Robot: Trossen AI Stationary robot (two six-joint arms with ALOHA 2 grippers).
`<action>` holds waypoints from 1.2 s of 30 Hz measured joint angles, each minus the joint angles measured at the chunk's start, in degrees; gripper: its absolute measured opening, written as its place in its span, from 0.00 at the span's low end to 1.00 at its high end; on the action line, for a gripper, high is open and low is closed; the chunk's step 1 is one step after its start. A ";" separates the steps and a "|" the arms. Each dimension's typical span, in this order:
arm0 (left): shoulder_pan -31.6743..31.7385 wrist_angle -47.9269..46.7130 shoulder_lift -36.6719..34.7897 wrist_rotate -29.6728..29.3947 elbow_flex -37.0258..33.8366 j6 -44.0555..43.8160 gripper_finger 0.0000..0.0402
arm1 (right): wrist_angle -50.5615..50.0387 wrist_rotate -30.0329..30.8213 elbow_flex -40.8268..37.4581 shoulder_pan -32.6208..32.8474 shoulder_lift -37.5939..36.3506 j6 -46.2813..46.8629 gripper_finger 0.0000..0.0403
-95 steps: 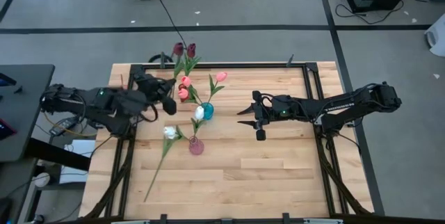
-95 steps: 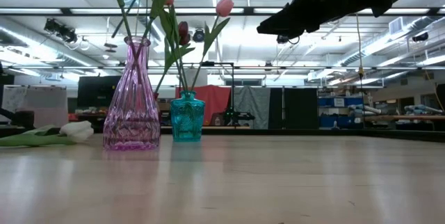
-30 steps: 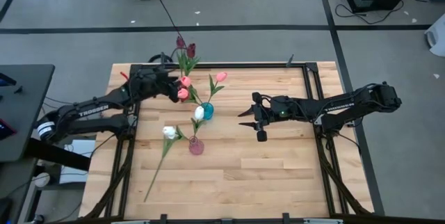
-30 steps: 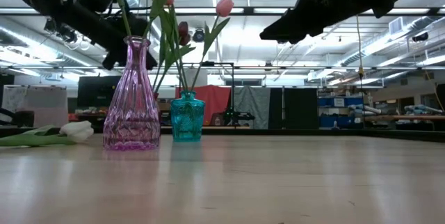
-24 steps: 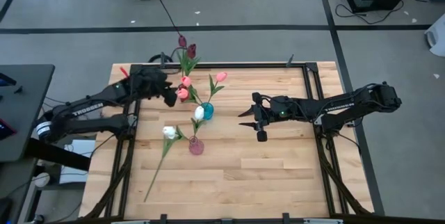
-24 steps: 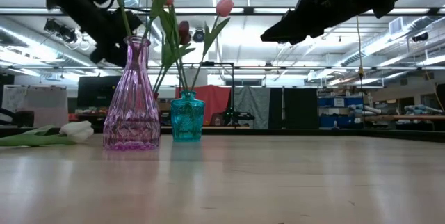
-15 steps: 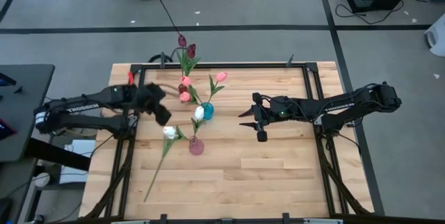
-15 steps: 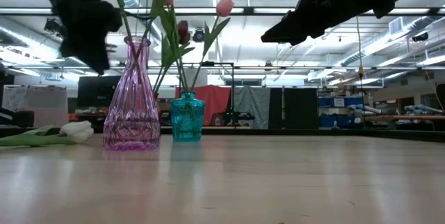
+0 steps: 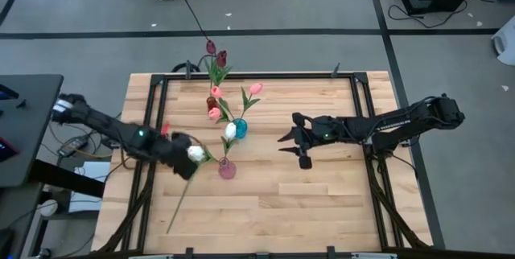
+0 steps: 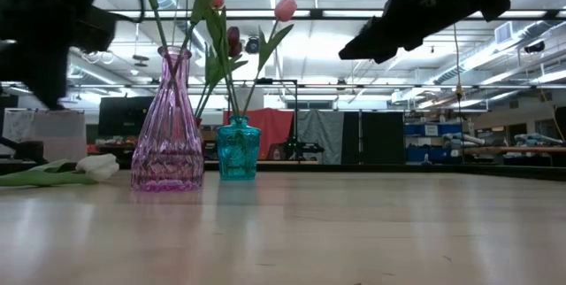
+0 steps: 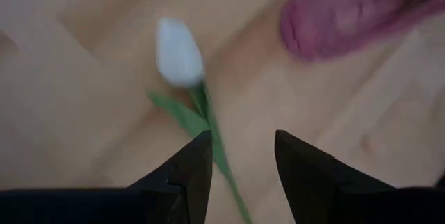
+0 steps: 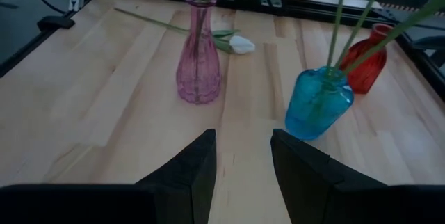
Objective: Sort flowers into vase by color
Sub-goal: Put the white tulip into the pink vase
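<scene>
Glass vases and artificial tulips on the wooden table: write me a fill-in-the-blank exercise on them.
1. The white artificial tulip lying flat on the wooden table sits under the ____ gripper.
2. The ribbed pink glass vase stands next to a ____ glass vase.
3. The right gripper holds ____.

Missing words: left; blue; nothing

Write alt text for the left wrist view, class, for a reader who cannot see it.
The left gripper, fingers open, hovers over a white tulip lying on the wooden table, its green stem running between the fingers. A pink glass vase shows blurred beyond.
</scene>
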 joint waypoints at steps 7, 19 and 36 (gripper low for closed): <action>-12.52 6.02 10.88 3.17 0.00 -18.63 0.40 | -0.81 2.51 0.00 1.09 0.00 -0.22 0.37; -17.04 10.97 26.72 6.31 0.00 -29.39 0.40 | 1.36 2.57 0.00 1.09 0.00 -2.15 0.37; -17.56 10.72 31.98 2.94 0.22 -30.28 0.03 | 1.95 2.57 0.00 1.05 0.00 -2.56 0.37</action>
